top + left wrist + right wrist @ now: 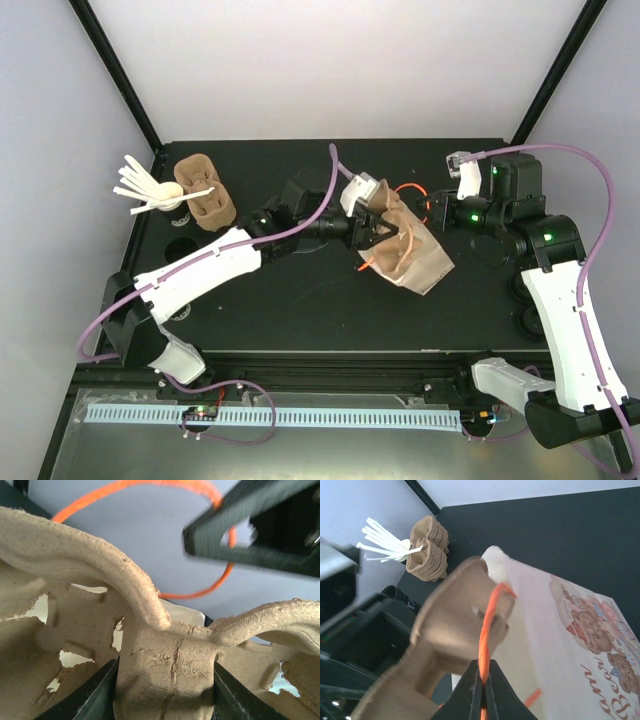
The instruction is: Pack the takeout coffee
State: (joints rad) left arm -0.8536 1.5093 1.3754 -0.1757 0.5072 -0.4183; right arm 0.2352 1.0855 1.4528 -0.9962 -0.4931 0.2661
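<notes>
My left gripper (362, 233) grips the middle post of a brown pulp cup carrier (385, 222) and holds it at the mouth of a paper bag (420, 262) that lies on the table. In the left wrist view the black jaws stand on either side of the carrier's post (167, 670). My right gripper (433, 207) is shut on the bag's orange cord handle (487, 625) and holds it up. The bag (560, 640) has a bear print. Round black shapes on the black table, right (527, 288) and left (180, 246), may be lidded coffee cups; I cannot tell.
A stack of brown carriers (205, 190) stands at the back left, next to a lidless cup of white stirrer sticks (150, 190). Both also show in the right wrist view, carriers (427, 550) and sticks (382, 542). Black frame posts rise at the back corners.
</notes>
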